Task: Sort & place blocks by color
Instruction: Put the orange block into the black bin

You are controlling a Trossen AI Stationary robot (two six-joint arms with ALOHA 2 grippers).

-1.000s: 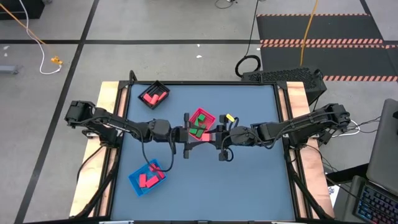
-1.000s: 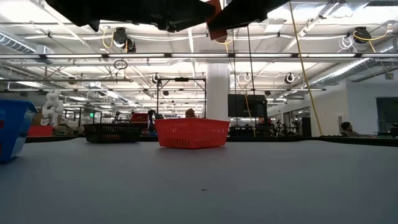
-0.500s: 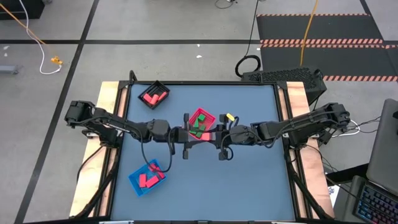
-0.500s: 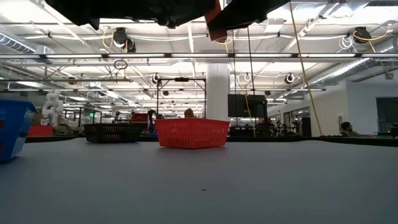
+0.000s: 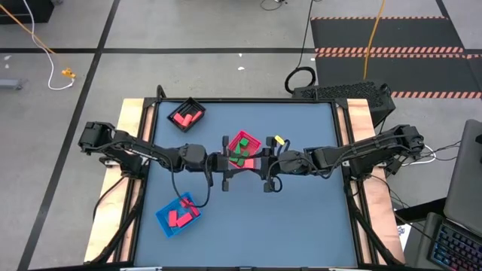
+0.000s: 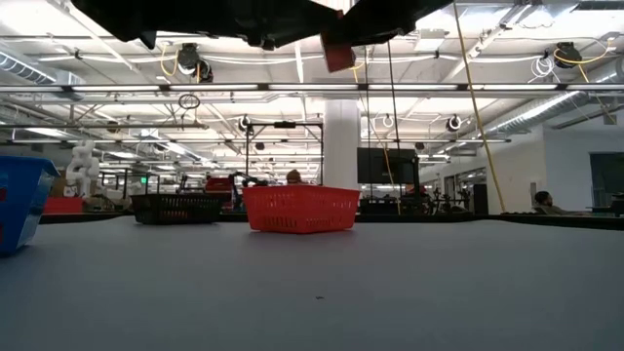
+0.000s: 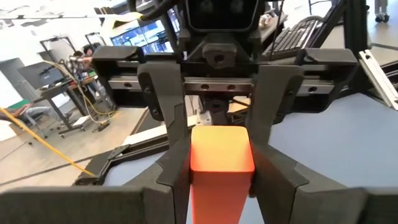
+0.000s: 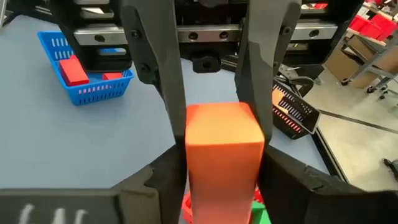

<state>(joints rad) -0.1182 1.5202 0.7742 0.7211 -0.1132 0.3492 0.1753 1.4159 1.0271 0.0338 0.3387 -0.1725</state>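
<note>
A red oblong block hangs in the air over the table's middle, between my two grippers, which face each other level. My left gripper is shut on the block. My right gripper stands at the block's other end; whether it still grips cannot be told. Below them a pink-red tray holding green blocks rests on the table. In the low view the block pokes out under the dark grippers. My left gripper pinches the red block's two opposite sides between its two fingers. The fingers come level from the table's left and lie along the block. The block is lifted clear, roughly level, and reaches out past the fingertips toward the right gripper.
A black tray with red blocks stands at the far left. A blue tray with red blocks stands at the near left. The table's right half is bare blue surface.
Both arms have stayed where they were. In the low view the red block now shows a little lower under the two grippers than before.
</note>
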